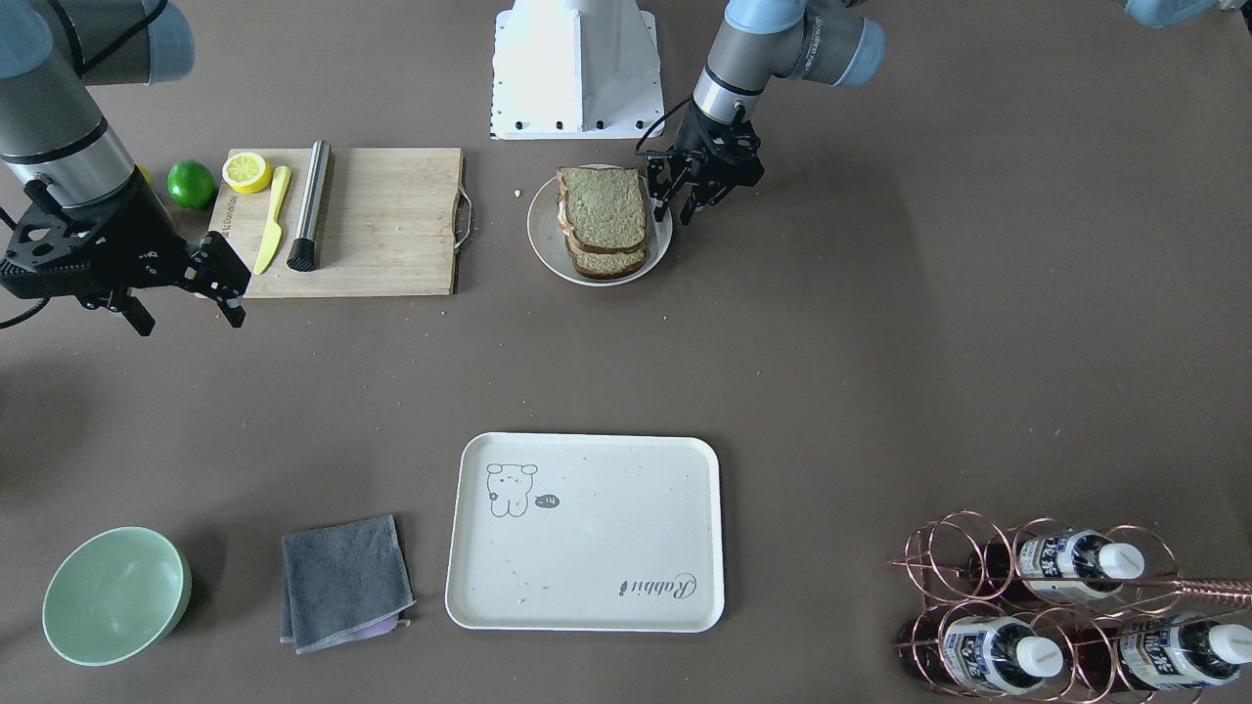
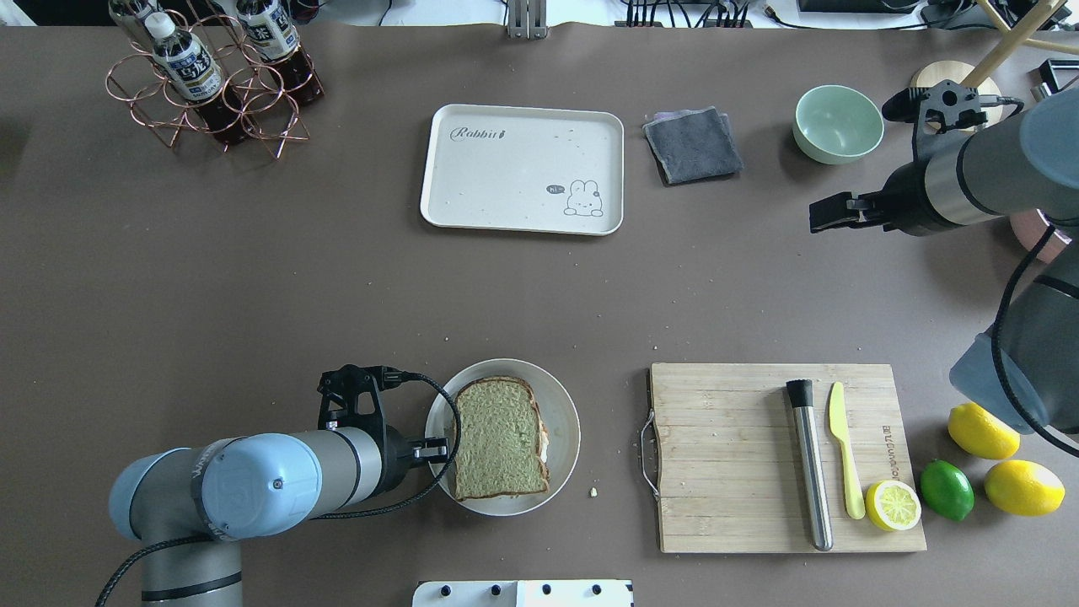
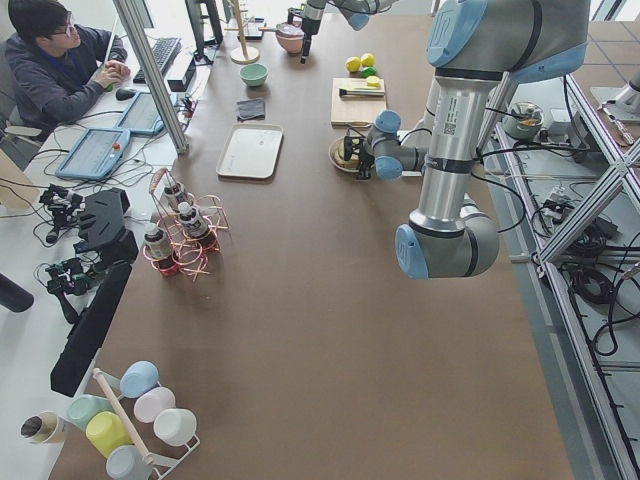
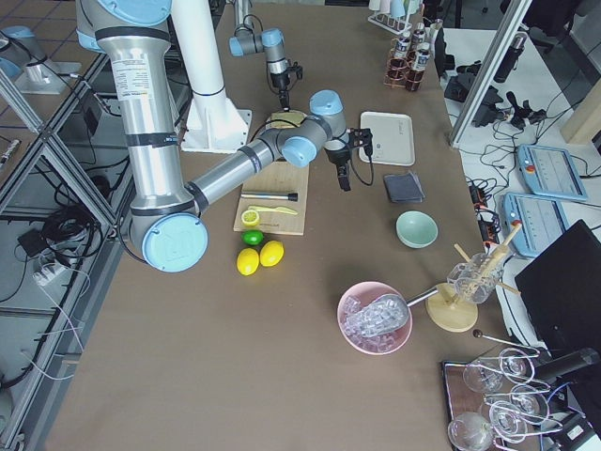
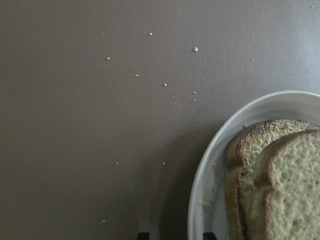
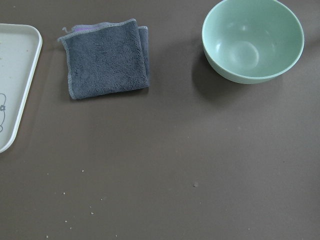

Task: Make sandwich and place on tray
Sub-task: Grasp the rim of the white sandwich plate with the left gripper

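Observation:
The sandwich (image 1: pixel 602 217), two brown-crusted bread slices with a bit of white egg at the edge, lies on a round white plate (image 1: pixel 541 235). It also shows in the overhead view (image 2: pixel 499 438) and the left wrist view (image 5: pixel 272 185). My left gripper (image 1: pixel 675 213) is closing and low at the plate's edge on my left side. In the left wrist view (image 5: pixel 175 235) its fingertips straddle the plate rim (image 5: pixel 200 200). My right gripper (image 1: pixel 193 321) is open and empty, held above the table beside the cutting board. The cream tray (image 1: pixel 587 533) lies bare across the table; its corner shows in the right wrist view (image 6: pixel 15 90).
A wooden cutting board (image 1: pixel 381 220) holds a steel rod (image 1: pixel 310 205), a yellow knife (image 1: pixel 272 220) and a lemon half (image 1: pixel 246 171); a lime (image 1: pixel 191 184) lies beside it. A grey cloth (image 1: pixel 344 582), a green bowl (image 1: pixel 115 594) and a bottle rack (image 1: pixel 1066 611) stand along the far edge.

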`<state>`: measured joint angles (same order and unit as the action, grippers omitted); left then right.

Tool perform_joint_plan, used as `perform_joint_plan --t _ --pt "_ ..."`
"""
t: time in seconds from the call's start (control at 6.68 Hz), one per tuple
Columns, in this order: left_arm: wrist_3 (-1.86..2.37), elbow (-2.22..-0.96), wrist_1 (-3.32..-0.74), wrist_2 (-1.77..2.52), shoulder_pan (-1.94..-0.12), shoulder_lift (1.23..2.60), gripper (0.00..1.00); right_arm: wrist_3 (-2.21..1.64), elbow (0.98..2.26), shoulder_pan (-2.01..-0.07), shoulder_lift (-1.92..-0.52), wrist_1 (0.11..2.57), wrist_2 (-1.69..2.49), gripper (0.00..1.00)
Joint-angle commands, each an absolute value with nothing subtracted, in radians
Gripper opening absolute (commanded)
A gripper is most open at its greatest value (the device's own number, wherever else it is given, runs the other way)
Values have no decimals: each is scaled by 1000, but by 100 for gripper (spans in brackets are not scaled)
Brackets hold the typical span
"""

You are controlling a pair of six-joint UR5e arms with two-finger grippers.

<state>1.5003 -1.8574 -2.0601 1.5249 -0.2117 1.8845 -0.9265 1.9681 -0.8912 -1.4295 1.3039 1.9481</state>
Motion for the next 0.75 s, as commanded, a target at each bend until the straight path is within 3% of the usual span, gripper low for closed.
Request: perform_joint_plan --t 0.0,0.6 --pt "1500 -1848 -2060 1525 -212 1910 0 -927 1967 -891 -1430 1304 1948 100" --pt "1496 -1853 -2065 1537 -283 1920 0 -923 1967 -891 -1434 1302 1945 100"
